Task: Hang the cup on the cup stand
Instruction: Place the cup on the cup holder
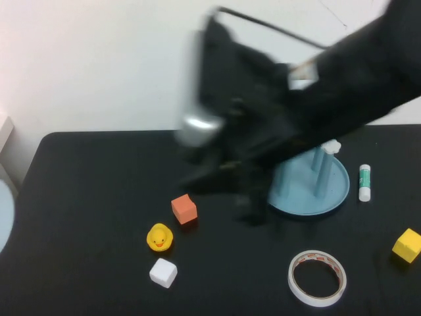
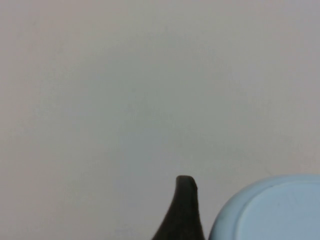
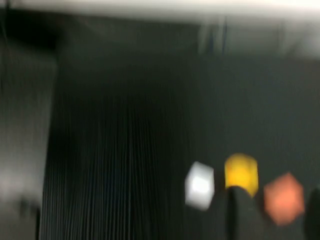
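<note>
The cup stand (image 1: 332, 191), a dusty-blue dish with blue posts and a white cap, stands at the right of the table, partly hidden by my right arm. My right gripper (image 1: 227, 187) is blurred, hovering over the table middle just left of the stand. In the right wrist view (image 3: 275, 215) its jaws stand apart with nothing between them. A light blue rounded shape, apparently the cup (image 2: 272, 212), is held in my left gripper (image 2: 186, 212), which faces the pale wall. A light blue curve (image 1: 3, 217) shows at the high view's left edge.
An orange cube (image 1: 184, 209), a yellow duck (image 1: 159, 237) and a white cube (image 1: 163, 272) lie left of the middle. A white tape ring (image 1: 317, 278) lies at the front right, a glue stick (image 1: 365, 182) right of the stand, a yellow cube (image 1: 407, 245) far right.
</note>
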Motion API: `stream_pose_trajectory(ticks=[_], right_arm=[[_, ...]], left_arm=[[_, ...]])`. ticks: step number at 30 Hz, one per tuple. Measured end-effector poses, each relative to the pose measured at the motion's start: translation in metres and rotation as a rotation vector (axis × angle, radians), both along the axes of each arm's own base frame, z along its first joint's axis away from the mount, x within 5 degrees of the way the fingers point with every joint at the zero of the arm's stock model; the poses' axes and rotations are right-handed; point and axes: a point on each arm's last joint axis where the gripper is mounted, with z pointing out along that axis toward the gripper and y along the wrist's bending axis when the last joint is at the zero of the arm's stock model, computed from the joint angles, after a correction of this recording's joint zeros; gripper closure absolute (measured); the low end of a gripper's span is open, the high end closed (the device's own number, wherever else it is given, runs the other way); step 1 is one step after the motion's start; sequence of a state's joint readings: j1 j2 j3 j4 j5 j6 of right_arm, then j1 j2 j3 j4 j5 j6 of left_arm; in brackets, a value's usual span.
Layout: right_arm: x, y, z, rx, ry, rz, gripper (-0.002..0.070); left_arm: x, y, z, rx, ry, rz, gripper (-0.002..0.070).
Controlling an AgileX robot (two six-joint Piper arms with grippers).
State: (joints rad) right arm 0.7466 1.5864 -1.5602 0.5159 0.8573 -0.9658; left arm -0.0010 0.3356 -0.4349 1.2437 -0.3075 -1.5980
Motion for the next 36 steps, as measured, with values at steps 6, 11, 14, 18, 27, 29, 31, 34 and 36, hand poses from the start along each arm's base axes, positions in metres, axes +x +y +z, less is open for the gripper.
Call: stream_pose_trajectory(ticks=[6,11,14,18,27,29,31,34,36], right_arm=[[-0.001,-0.059,-0.005,-0.379,0.113,-0.203,0.0634],[-0.017,-0.083,-0.009,-0.444,0.147,-0.294,0.0666],[-0.033,-0.101,-0.022,-0.495,0.164,-0.341,0.0668],[-0.056,-0.134,-0.038,-0.519,0.103,-0.469,0.0669],[-0.113,-0.186,-0.069,-0.396,0.041,-0.613,0.0671],[-0.124,-0.194,-0.074,-0.366,0.028,-0.621,0.0671],[-0.132,-0.200,-0.078,-0.348,0.020,-0.627,0.0671],[-0.142,-0.209,-0.081,-0.325,0.008,-0.633,0.0673],[-0.146,-0.212,-0.082,-0.318,0.004,-0.635,0.0673]], left_arm=[[0.028,-0.010,0.021,0.318,-0.042,-0.037,0.0115],[0.060,-0.026,0.037,0.350,-0.131,-0.228,0.0115],[0.083,-0.035,0.043,0.337,-0.223,-0.347,0.0115],[0.118,-0.040,0.046,0.299,-0.280,-0.432,0.0116],[0.194,-0.075,0.043,0.410,-0.209,-0.472,0.0116],[0.207,-0.096,0.043,0.436,-0.193,-0.492,0.0116],[0.219,-0.117,0.039,0.435,-0.173,-0.522,0.0116],[0.244,-0.149,0.024,0.427,-0.141,-0.580,0.0117],[0.262,-0.168,0.014,0.436,-0.139,-0.598,0.0117]])
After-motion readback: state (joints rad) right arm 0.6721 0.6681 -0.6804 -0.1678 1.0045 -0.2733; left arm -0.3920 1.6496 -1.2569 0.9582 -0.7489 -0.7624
